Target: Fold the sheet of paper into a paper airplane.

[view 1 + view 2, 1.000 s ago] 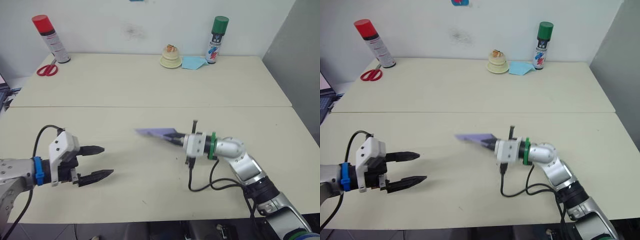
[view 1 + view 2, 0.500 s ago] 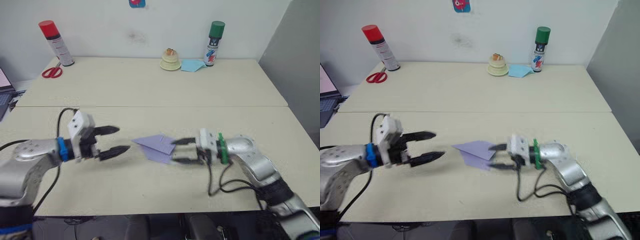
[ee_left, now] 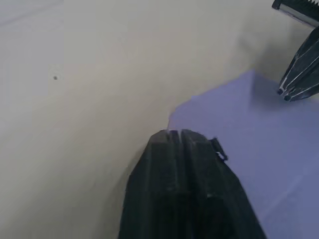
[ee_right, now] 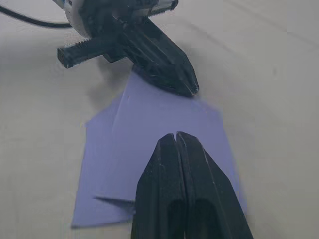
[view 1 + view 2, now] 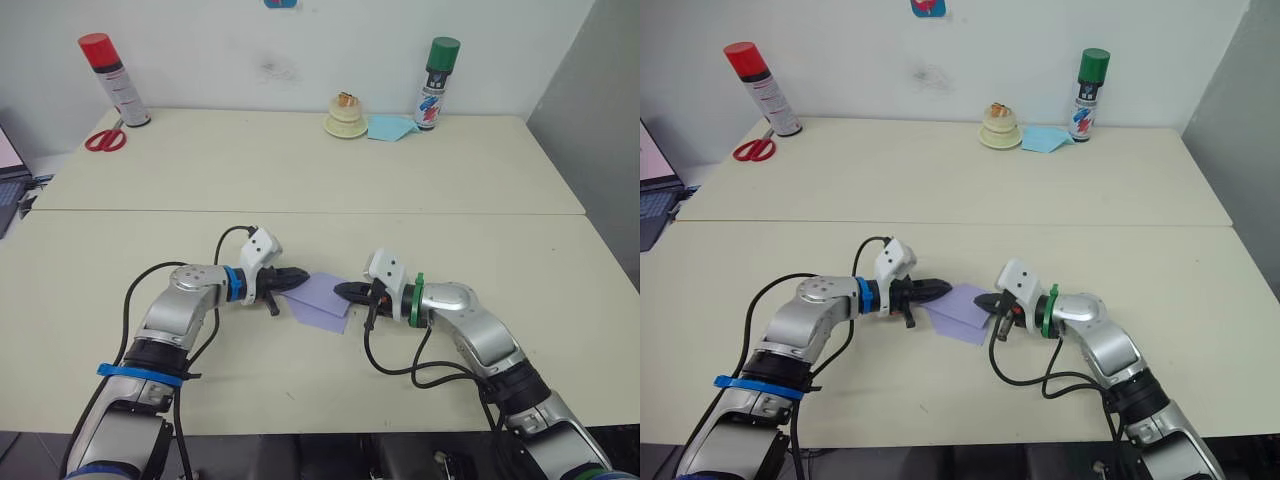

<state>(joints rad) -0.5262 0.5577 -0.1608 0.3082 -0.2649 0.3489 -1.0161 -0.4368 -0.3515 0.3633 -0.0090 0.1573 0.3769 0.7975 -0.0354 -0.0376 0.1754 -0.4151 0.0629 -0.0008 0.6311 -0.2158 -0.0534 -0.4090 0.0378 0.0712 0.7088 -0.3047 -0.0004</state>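
Observation:
The lavender sheet of paper (image 5: 322,300), folded into a flat layered shape, lies on the near table between my two grippers. My left gripper (image 5: 303,277) is shut, and its tips rest on the sheet's left edge. In the left wrist view its fingers (image 3: 173,144) are pressed together at the corner of the sheet of paper (image 3: 264,134). My right gripper (image 5: 341,291) is also shut, its tips on the sheet's right edge. In the right wrist view its fingertips (image 4: 177,142) sit over the sheet of paper (image 4: 149,144), facing the left gripper (image 4: 187,84). I cannot tell whether either gripper pinches the sheet.
On the far table stand a red spray can (image 5: 110,65), red scissors (image 5: 100,140), a cream stack (image 5: 345,115), a light-blue paper (image 5: 390,127) and a green spray can (image 5: 436,70). A laptop (image 5: 8,160) shows at the left edge. A seam (image 5: 450,213) joins the two tables.
A second ago the right gripper held the paper above the table. It then opened, the left arm reached in, and both grippers have shut with their tips on the lying sheet.

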